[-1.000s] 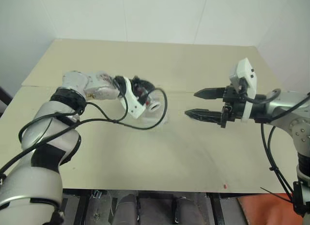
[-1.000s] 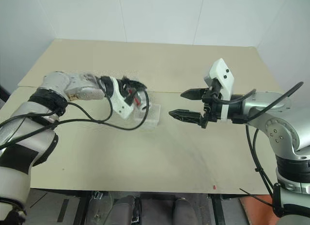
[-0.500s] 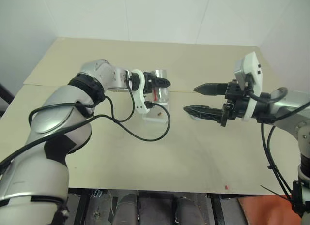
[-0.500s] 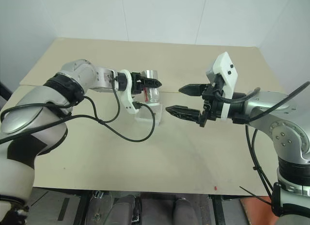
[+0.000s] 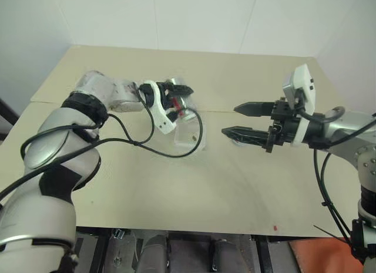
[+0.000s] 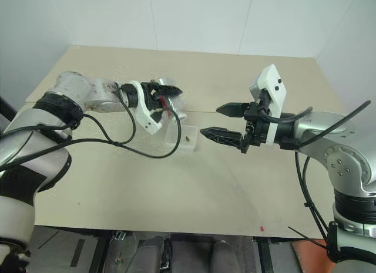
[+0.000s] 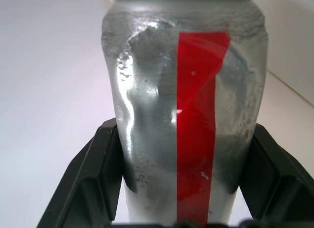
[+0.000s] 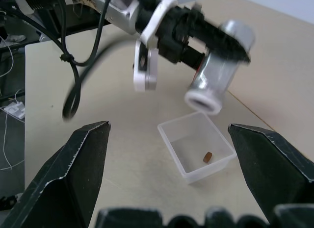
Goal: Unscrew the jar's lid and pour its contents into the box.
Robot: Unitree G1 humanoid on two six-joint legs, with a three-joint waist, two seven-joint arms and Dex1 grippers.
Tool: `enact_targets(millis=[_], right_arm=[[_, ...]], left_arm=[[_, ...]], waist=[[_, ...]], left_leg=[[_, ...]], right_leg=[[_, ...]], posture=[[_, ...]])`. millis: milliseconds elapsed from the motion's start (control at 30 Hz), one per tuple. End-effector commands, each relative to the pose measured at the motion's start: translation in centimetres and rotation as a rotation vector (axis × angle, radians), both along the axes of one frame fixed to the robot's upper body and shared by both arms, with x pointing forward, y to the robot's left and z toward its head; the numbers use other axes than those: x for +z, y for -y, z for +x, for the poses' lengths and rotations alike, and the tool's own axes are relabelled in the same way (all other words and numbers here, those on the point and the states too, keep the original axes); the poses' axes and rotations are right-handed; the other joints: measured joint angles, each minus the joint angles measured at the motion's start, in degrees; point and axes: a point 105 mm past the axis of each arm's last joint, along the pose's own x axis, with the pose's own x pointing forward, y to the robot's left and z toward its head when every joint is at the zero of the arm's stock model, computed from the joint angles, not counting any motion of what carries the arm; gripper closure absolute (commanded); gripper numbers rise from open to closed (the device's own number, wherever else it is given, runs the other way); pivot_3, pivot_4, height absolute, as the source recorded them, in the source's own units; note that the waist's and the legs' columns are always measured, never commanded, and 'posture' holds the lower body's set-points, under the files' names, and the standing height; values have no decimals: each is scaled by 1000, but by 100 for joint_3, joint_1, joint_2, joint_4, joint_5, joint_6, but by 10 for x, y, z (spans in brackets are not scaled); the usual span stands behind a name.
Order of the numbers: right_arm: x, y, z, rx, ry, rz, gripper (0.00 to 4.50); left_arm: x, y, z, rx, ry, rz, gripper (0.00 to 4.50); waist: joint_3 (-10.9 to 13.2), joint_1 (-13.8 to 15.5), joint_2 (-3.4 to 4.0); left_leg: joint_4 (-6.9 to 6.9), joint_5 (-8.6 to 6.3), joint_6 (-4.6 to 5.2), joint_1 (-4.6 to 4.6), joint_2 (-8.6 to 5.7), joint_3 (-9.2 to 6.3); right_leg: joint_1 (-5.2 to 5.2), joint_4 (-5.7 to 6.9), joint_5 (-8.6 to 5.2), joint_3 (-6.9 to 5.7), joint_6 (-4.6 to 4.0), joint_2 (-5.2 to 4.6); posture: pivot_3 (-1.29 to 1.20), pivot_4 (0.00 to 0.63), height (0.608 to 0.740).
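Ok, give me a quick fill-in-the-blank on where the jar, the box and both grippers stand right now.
1. The left gripper is shut on the ____.
2. The small brown bit lies inside the ____.
3. The right gripper has its jaws ____ and holds nothing.
4. The stripe on the jar is ____ in colour.

Missing words: jar; box; open; red
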Motion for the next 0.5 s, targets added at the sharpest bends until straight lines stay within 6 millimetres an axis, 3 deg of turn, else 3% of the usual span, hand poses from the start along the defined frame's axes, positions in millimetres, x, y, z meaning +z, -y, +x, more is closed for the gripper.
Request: enact_targets(millis=[33, 167, 300, 500], right_arm=[[10, 0, 0, 7, 49, 20, 44], [13, 1, 3, 3, 52, 39, 44], [15, 1, 4, -5, 53, 62, 44], [14, -1, 4, -15, 37, 97, 44]], left_arm=[[28, -13, 0, 64, -127, -302, 1663], [14, -32, 1, 145, -397, -539, 1663], [6, -45, -7, 170, -750, -901, 1663], [-10, -59, -27, 165, -957, -1271, 1663]], waist=[[0, -7, 0], [-2, -75, 3], [-2, -149, 4], [-3, -197, 5]], left_leg=[[1, 0, 0, 0, 0, 0], [4, 2, -3, 1, 2, 0], [9, 3, -6, 1, 6, -9], [7, 4, -6, 5, 5, -44]], right_leg=[[0, 1, 0, 0, 0, 0], [3, 5, 0, -1, 0, 1], [4, 9, 0, -3, 0, 3], [8, 12, 0, 3, 0, 5]], posture=[[0, 150, 740], [0, 150, 740], [0, 150, 740], [0, 150, 740]])
